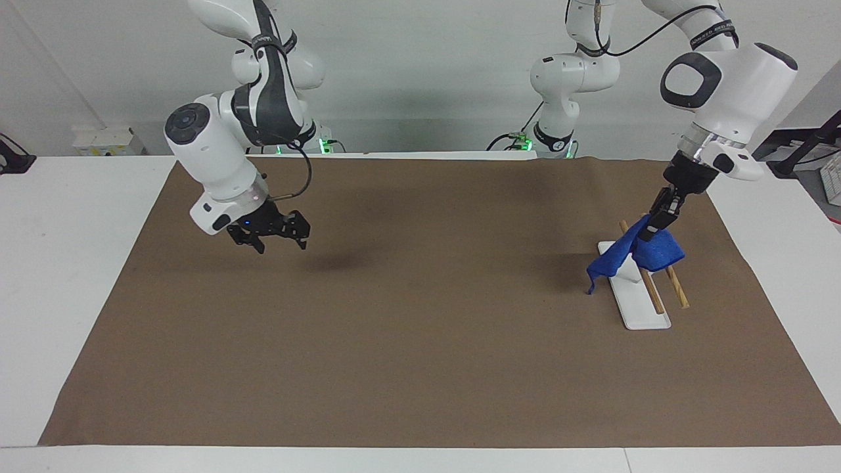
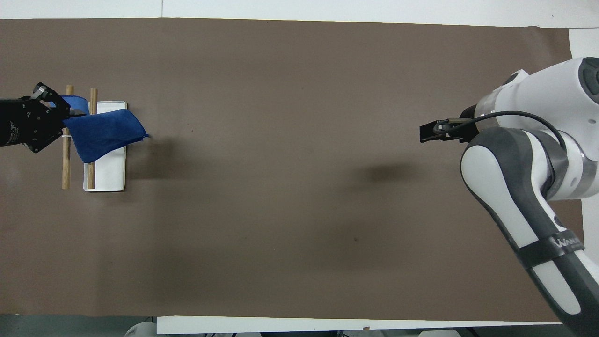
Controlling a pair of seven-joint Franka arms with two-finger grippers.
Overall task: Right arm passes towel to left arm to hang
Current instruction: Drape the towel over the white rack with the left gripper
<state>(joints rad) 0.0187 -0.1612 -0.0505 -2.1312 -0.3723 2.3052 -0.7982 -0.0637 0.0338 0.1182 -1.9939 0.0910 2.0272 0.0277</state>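
Note:
The blue towel (image 1: 660, 253) hangs from my left gripper (image 1: 652, 231), which is shut on one of its edges. The towel is above the two wooden bars (image 1: 677, 294) of the white rack (image 1: 642, 315), and one corner with the loop hangs down beside the rack's base. In the overhead view the left gripper (image 2: 68, 122) is over the bars (image 2: 66, 168) and the towel (image 2: 105, 133) spreads over the rack's base (image 2: 110, 180). My right gripper (image 1: 271, 238) is open and empty, above the mat toward the right arm's end of the table; it also shows in the overhead view (image 2: 427, 133).
A large brown mat (image 1: 420, 341) covers most of the white table (image 1: 72, 263). The rack stands on the mat toward the left arm's end.

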